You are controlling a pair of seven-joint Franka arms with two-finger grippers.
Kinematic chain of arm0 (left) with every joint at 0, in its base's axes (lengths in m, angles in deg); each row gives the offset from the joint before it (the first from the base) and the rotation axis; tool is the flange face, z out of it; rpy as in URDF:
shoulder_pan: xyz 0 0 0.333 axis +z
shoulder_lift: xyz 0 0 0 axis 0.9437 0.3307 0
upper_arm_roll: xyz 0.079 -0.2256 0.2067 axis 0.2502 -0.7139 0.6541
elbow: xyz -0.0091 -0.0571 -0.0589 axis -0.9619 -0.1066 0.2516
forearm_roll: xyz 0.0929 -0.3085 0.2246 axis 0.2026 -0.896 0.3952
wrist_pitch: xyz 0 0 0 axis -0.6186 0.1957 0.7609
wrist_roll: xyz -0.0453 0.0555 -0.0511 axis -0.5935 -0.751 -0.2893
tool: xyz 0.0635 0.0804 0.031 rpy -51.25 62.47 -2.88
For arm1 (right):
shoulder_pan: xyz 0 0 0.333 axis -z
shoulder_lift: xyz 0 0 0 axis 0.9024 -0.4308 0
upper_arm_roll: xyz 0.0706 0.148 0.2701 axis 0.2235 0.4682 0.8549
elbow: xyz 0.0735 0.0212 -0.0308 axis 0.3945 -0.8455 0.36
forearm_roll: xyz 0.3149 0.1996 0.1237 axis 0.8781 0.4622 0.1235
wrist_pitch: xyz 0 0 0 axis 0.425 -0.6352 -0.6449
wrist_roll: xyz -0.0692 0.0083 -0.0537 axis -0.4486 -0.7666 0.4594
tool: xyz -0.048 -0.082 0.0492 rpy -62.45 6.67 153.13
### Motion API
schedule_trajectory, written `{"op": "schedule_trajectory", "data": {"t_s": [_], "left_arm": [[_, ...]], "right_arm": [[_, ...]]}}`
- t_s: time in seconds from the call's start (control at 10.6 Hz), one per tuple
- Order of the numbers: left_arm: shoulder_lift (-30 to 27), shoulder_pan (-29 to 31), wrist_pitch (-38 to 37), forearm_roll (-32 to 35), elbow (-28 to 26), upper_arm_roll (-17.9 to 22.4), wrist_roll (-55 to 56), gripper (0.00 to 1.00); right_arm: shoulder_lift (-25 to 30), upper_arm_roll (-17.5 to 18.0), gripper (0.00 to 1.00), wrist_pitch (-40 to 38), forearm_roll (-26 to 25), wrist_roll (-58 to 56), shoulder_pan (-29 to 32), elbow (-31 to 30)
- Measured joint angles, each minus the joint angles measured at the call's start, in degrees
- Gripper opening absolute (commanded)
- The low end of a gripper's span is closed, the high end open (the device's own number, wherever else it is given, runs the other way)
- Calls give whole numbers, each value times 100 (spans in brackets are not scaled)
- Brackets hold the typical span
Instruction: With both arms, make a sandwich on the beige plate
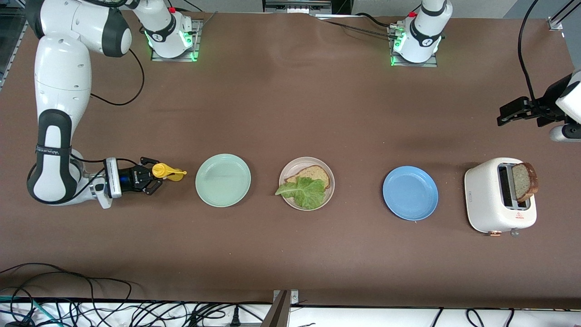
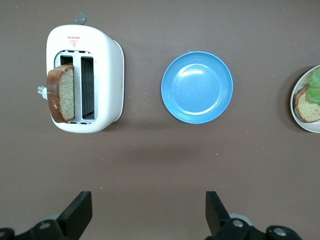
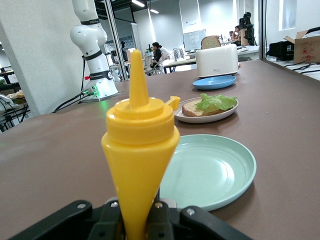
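- Brown table in front view: beige plate [image 1: 285, 175] sits mid-row between a mint plate [image 1: 223, 180] and a blue plate [image 1: 410, 192], carrying one bread slice [image 1: 314, 174] with lettuce [image 1: 303, 191] on top.
- Toaster [image 1: 492, 200] at the left arm's end has a second slice [image 1: 526, 181] sticking up.
- Left gripper [image 1: 504, 117] is in the air above the table near the toaster.
- Right gripper [image 1: 156, 176] sits low beside the mint plate.
- Left wrist view: fingers [image 2: 77, 215] spread wide, holding nothing, over bare table.
- Right wrist view: jaws clamped on a yellow bottle [image 3: 138, 150].

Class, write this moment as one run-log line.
right gripper: shut on mustard bottle beside green plate | left gripper: open, above table near toaster | beige plate: bread, lettuce
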Motion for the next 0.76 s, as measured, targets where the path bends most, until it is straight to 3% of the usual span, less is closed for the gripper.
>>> {"op": "schedule_trajectory", "data": {"t_s": [0.76], "left_arm": [[117, 0, 0, 0, 0, 0, 0, 100]], "right_arm": [[-51, 78, 0, 232, 56, -553, -9, 6]]}}
